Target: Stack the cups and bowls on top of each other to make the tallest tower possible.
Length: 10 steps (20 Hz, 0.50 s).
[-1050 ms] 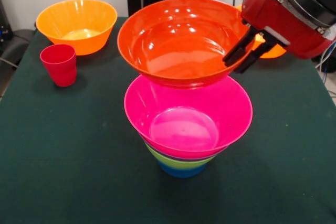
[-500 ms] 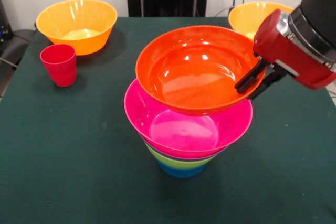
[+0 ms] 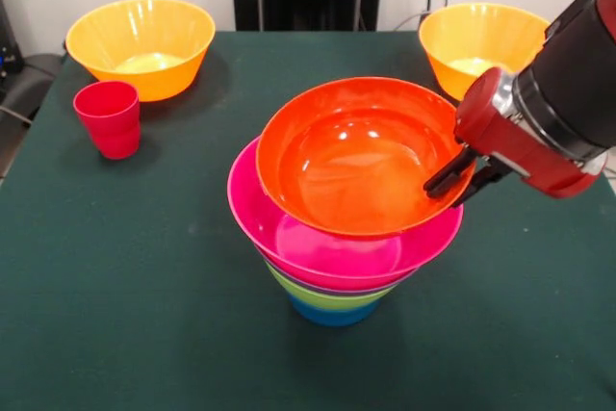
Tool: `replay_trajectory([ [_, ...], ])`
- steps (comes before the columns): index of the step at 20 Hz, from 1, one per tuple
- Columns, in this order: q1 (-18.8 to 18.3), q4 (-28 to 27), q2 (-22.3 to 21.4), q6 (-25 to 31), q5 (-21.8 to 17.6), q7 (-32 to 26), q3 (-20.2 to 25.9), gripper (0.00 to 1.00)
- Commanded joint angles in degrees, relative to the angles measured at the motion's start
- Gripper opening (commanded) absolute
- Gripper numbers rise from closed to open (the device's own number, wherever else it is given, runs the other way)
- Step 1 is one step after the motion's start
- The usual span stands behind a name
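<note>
Dark green desk [image 3: 115, 315], black two-fingered tool [image 3: 460, 178] clamped on rim of glossy wide orange plastic bowl [image 3: 356, 156], bowl tilted in big pink plastic bowl [image 3: 289, 238] atop nested tower [image 3: 332, 300] near desk's middle

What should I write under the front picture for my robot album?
The robot's hand lowers an orange bowl into the pink bowl topping the tower.

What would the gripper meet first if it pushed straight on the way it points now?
The orange bowl: the gripper points down and left, already pinching that bowl's rim. Past it, probably the pink bowl underneath, though depth is unclear.
</note>
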Motion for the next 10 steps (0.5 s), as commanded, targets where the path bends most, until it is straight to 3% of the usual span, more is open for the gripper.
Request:
replay_trajectory([
  [1, -0.96, 1.34, -0.21, -1.99, 0.44, 11.75, 0.63, 0.00],
  [10, -1.47, 1.72, -0.06, -3.15, 0.66, 10.27, 0.37, 0.00],
])
